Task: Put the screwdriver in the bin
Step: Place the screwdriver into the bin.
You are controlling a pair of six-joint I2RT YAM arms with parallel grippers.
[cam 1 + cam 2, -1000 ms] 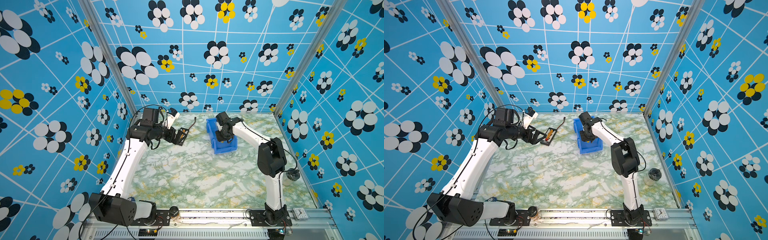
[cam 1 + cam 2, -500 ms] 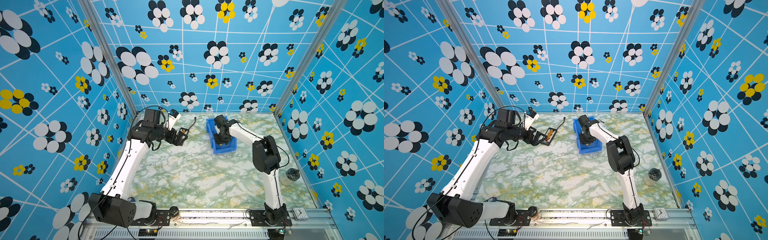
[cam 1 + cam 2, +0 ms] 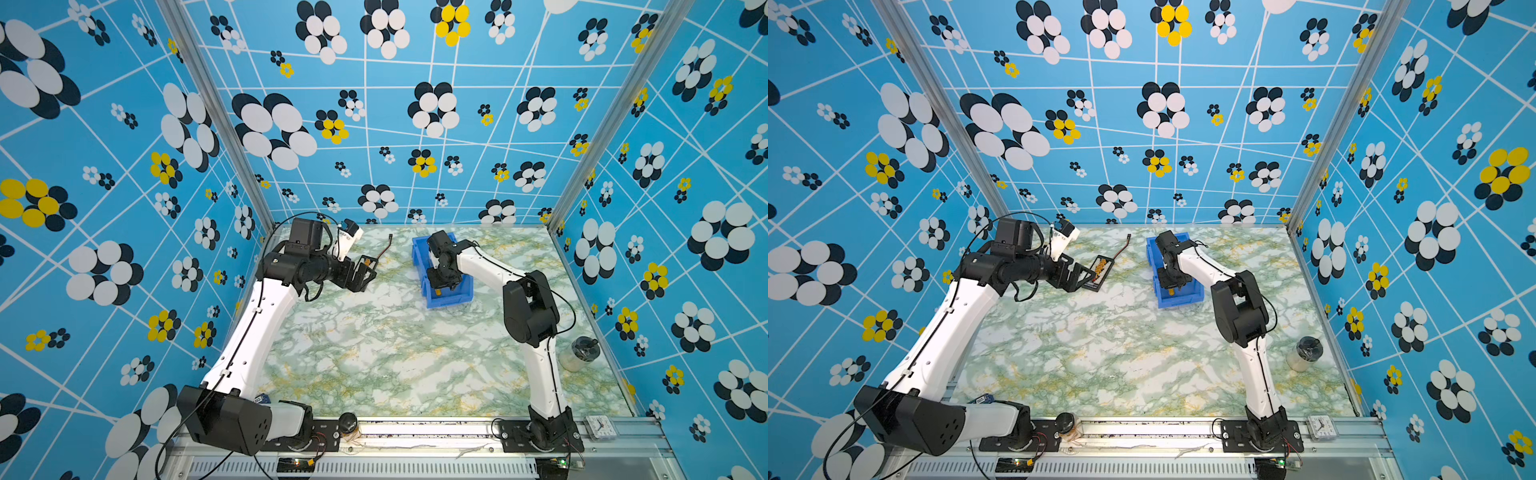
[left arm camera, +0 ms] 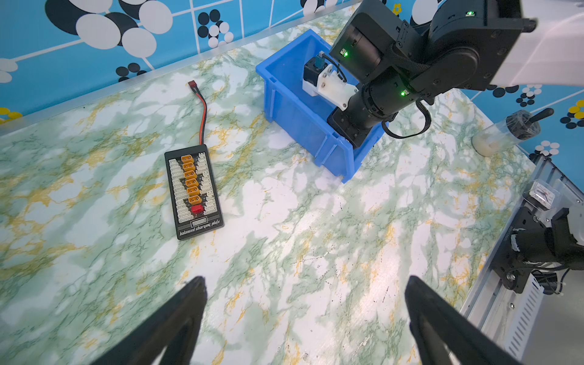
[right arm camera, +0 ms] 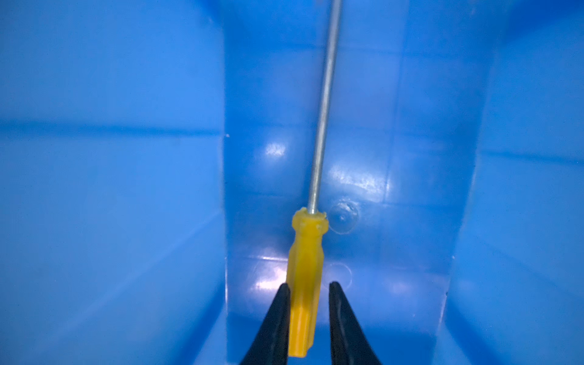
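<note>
Right gripper [image 5: 309, 284] is down inside the blue bin [image 5: 110, 158], jaws barely parted astride the screwdriver [image 5: 306, 249] handle, one finger touching, a sliver of gap at the other. Shaft points away from gripper along bin floor. Left gripper [image 4: 305, 278] spread wide, holding nothing, balanced charging board [image 4: 193, 189] ahead of it.

The surface [image 3: 374, 353] is marbled white with green veins and yellow flecks. The walls [image 3: 124, 166] are bright blue, crossed by white lines and dotted with flowers of white, black and yellow ovals. The bin [image 3: 451, 302] is plain glossy blue. The screwdriver [image 5: 305, 252] has a translucent yellow handle and a silver-grey shaft. The charging board [image 4: 194, 192] is black with white and orange connectors, one red, and a red-and-black wire. The arms [image 3: 266, 324] are white with black joints. The left hand [image 4: 305, 279] and right hand [image 5: 309, 284] are black.
</note>
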